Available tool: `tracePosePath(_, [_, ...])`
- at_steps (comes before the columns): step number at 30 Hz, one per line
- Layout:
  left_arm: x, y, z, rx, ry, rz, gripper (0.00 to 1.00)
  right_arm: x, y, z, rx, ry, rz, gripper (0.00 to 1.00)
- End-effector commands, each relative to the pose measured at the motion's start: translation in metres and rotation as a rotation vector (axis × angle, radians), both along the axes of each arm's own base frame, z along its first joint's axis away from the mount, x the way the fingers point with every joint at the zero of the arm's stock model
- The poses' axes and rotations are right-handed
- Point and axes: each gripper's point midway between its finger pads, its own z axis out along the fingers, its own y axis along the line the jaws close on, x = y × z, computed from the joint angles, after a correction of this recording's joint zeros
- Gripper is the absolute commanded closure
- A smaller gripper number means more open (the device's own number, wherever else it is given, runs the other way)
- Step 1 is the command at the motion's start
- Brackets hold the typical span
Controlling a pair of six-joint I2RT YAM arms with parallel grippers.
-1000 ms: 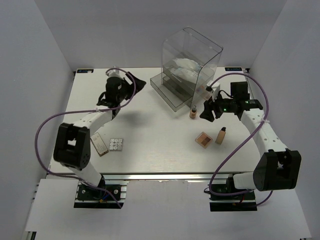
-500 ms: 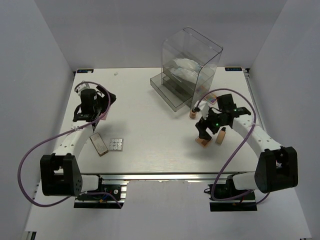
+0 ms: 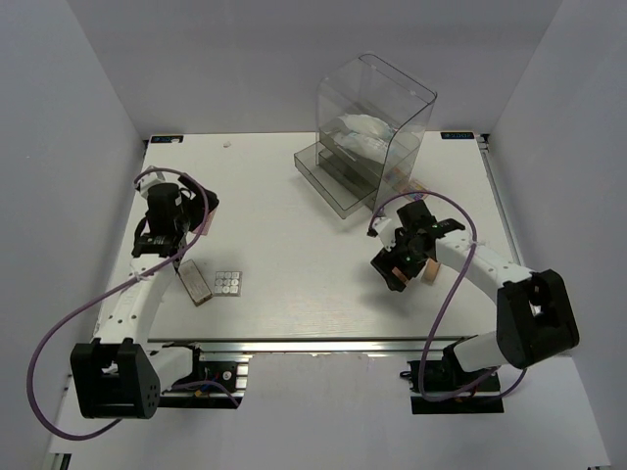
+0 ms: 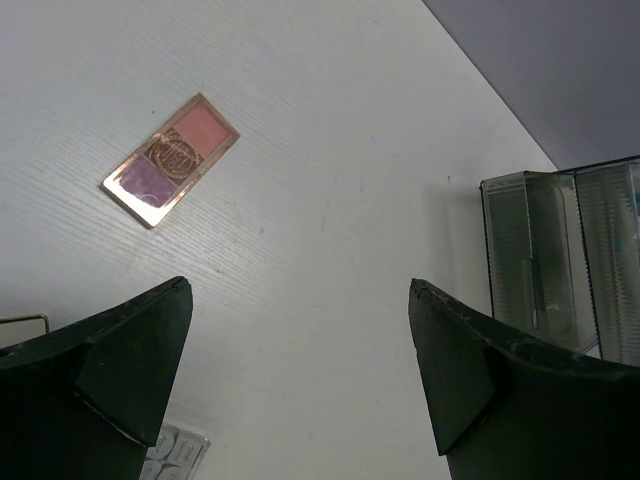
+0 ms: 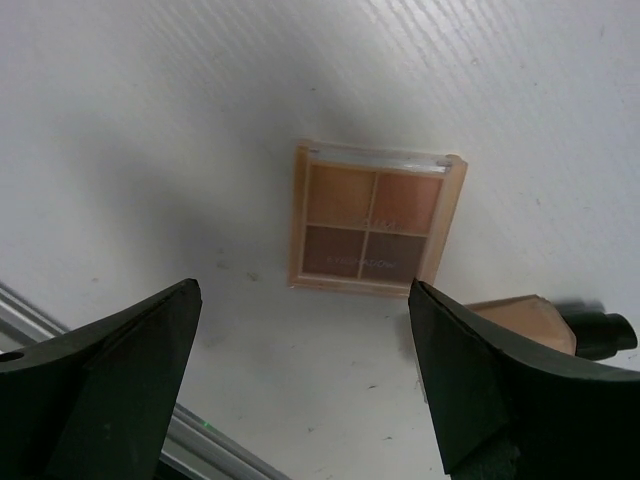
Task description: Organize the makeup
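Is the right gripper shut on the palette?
No, the right gripper hangs open above the palette, which lies flat on the table.

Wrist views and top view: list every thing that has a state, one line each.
left gripper: open, empty
right gripper: open, empty
four-pan palette: lying flat, pans showing
three-pan palette: lying flat, pans showing
foundation bottle: on its side, capped
box drawer: pulled out

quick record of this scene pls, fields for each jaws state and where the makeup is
left jaws: open, empty, three-pan palette ahead of them
right jaws: open, empty, over the four-pan palette
foundation bottle: lying on its side beside the four-pan palette
white grid palette: beside the three-pan palette, near left
clear box: far side, right of centre
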Motion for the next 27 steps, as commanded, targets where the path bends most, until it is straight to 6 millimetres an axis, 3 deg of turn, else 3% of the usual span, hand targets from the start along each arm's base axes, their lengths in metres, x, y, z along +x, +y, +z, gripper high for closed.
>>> tracePosePath(1, [-0.013,0.006,-0.002,0.021,0.013,0.015,0.02,0.014,-0.006,-0.01,-0.054,-0.037,-0.054,0.11])
tracePosePath(15, [-0.021,0.008,0.001,0.037,0.016,0.019,0.02,0.022,-0.008,-0.04,-0.09,-0.023,-0.059,0.11])
tracePosePath(26, [-0.021,0.007,0.0,0.034,0.017,0.016,0.02,0.015,-0.02,-0.062,-0.146,-0.011,-0.053,0.11])
tracePosePath(27, [-0.021,0.007,0.0,0.032,0.018,0.016,0.02,0.016,-0.019,-0.062,-0.146,-0.011,-0.05,0.14])
